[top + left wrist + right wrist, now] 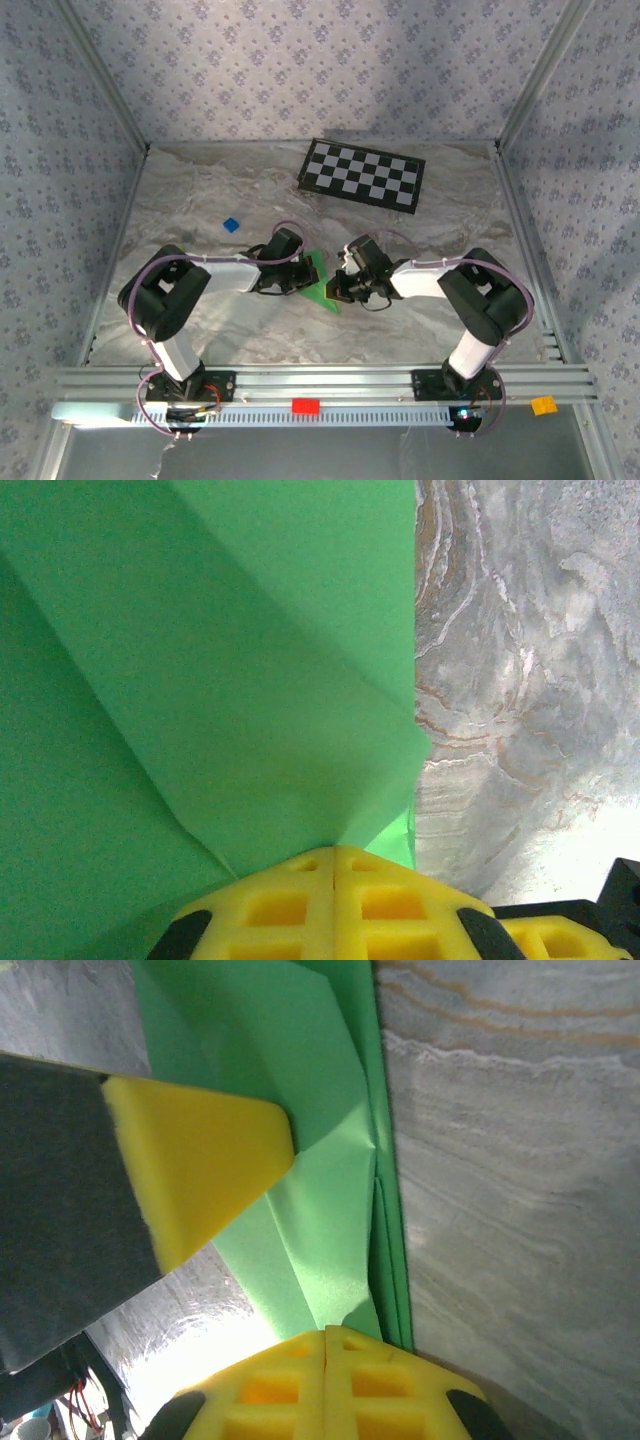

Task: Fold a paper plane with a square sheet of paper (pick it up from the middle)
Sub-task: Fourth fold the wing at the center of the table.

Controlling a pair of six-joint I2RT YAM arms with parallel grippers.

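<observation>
The green paper (322, 287), folded into a pointed shape with several layers, lies on the marble table between my two grippers. In the left wrist view its folded flaps (240, 680) run down into the tip of my left gripper (333, 852), whose yellow pads are shut on a flap. My right gripper (325, 1332) is shut on the paper's (320, 1210) layered edge from the other side. One yellow left finger (200, 1165) rests against the paper there. From above, the left gripper (303, 276) and the right gripper (339, 285) nearly face each other across the paper.
A black-and-white checkerboard (362, 173) lies at the back of the table. A small blue block (231, 224) sits left of the middle. A red block (305, 405) and an orange block (543, 404) rest on the front rail. Patterned walls enclose the table.
</observation>
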